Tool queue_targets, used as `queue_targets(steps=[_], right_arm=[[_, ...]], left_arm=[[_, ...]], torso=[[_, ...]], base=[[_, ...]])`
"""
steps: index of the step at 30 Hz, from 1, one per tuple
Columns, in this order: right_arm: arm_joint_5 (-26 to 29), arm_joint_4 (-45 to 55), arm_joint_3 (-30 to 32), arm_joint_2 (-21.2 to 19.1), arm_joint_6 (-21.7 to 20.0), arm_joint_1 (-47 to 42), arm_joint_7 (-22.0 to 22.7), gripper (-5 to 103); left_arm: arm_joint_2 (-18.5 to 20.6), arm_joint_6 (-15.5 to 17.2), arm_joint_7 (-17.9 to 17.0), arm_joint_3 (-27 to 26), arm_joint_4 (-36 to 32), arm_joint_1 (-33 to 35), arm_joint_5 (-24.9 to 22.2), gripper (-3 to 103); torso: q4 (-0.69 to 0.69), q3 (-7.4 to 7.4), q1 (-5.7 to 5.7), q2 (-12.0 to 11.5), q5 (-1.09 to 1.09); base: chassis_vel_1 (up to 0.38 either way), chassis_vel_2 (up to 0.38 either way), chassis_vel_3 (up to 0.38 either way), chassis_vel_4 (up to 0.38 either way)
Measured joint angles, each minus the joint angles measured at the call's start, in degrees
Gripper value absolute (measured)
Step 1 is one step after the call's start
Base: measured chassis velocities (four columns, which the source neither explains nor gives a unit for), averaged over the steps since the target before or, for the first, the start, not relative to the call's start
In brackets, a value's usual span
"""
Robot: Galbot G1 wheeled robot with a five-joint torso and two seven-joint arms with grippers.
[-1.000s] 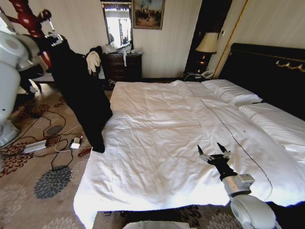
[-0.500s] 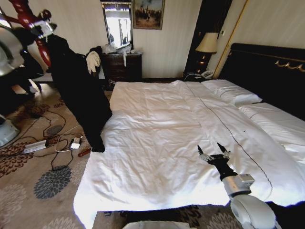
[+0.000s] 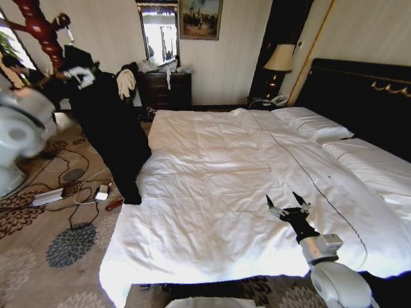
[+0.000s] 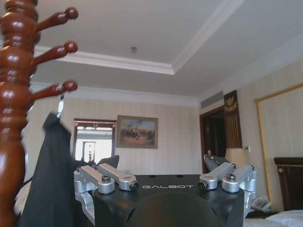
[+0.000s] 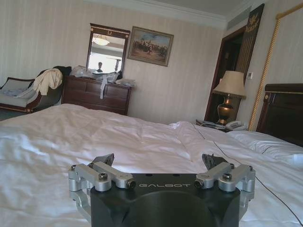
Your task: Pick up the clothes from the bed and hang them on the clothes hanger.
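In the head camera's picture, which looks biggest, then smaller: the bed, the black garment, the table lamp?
1. the bed
2. the black garment
3. the table lamp, though it stands farthest off, so it shows small.

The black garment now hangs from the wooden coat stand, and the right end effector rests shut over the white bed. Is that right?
Not quite. The black garment does hang at the wooden coat stand, and the right end effector is over the white bed, but its fingers are spread open, not shut. The head view and the right wrist view both show the gap.
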Motion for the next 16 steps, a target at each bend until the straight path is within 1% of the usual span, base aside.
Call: queue_targets(steps=[1,2,3,4,5,6,7,9,10,11,13,14,15,16], right_arm=[[0.0,0.0,0.0,0.0,0.0,0.0,0.0,100],[0.0,0.0,0.0,0.0,0.0,0.0,0.0,100],[0.0,0.0,0.0,0.0,0.0,0.0,0.0,100],[0.0,0.0,0.0,0.0,0.0,0.0,0.0,100],[0.0,0.0,0.0,0.0,0.0,0.0,0.0,100],[0.0,0.0,0.0,0.0,0.0,0.0,0.0,100],[0.0,0.0,0.0,0.0,0.0,0.0,0.0,100],[0.0,0.0,0.0,0.0,0.0,0.0,0.0,100],[0.0,0.0,0.0,0.0,0.0,0.0,0.0,100],[0.0,0.0,0.0,0.0,0.0,0.0,0.0,100],[0.0,0.0,0.0,0.0,0.0,0.0,0.0,100],[0.0,0.0,0.0,0.0,0.0,0.0,0.0,100],[0.0,0.0,0.0,0.0,0.0,0.0,0.0,100],[0.0,0.0,0.0,0.0,0.0,0.0,0.0,100]], left_arm=[[-1.4,-0.4,-0.2,-3.2,-1.7,4.8,1.6,100],[-2.9,-0.9,-0.1,-6.2,-3.5,9.9,3.7,100],[-2.9,-0.9,-0.1,-6.2,-3.5,9.9,3.7,100],[-4.3,-1.5,0.0,-8.4,-5.0,14.0,6.0,100],[-6.6,-2.5,0.5,-11.6,-7.4,20.4,9.3,100],[-8.6,-3.0,0.8,-13.7,-9.3,25.0,11.1,100],[-8.6,-3.0,0.8,-13.7,-9.3,25.0,11.1,100],[-12.3,-3.7,0.5,-15.8,-12.1,30.5,13.4,100],[-14.2,-4.0,-0.1,-16.5,-13.5,32.7,14.5,100],[-14.2,-4.0,-0.1,-16.5,-13.5,32.7,14.5,100],[-18.8,-4.9,-0.3,-17.6,-16.1,38.1,18.4,100],[-18.8,-4.9,-0.3,-17.6,-16.1,38.1,18.4,100],[-20.8,-5.5,0.1,-18.0,-17.0,40.2,20.2,100],[-23.7,-6.5,1.1,-18.5,-18.1,43.5,22.4,100]], torso=[[-0.02,0.0,0.0,0.0,0.0],[0.01,0.0,0.0,0.0,0.0],[0.01,0.0,0.0,0.0,0.0],[0.02,-0.01,0.0,0.0,0.01],[0.03,-0.01,0.0,0.0,0.01],[0.02,-0.01,0.0,0.0,0.03],[0.02,-0.01,0.0,0.0,0.03],[0.02,-0.01,0.0,0.0,0.02],[-0.01,-0.01,0.0,0.0,0.04],[-0.01,-0.01,0.0,0.0,0.04],[-0.01,-0.01,0.0,0.0,0.03],[-0.01,-0.01,0.0,0.0,0.03],[0.0,-0.01,0.0,0.0,0.04],[0.0,-0.01,0.0,0.0,0.03]], base=[[0.0,0.0,0.0,0.0],[0.0,0.0,0.0,0.0],[0.0,0.0,0.0,0.0],[0.0,0.0,0.0,0.0],[0.0,0.0,0.0,0.0],[0.0,0.0,0.0,0.0],[0.0,0.0,0.0,0.0],[0.0,0.0,0.0,0.0],[0.0,0.0,0.0,0.0],[0.0,0.0,0.0,0.0],[0.0,0.0,0.0,0.0],[0.0,0.0,0.0,0.0],[0.0,0.0,0.0,0.0],[0.0,0.0,0.0,0.0]])
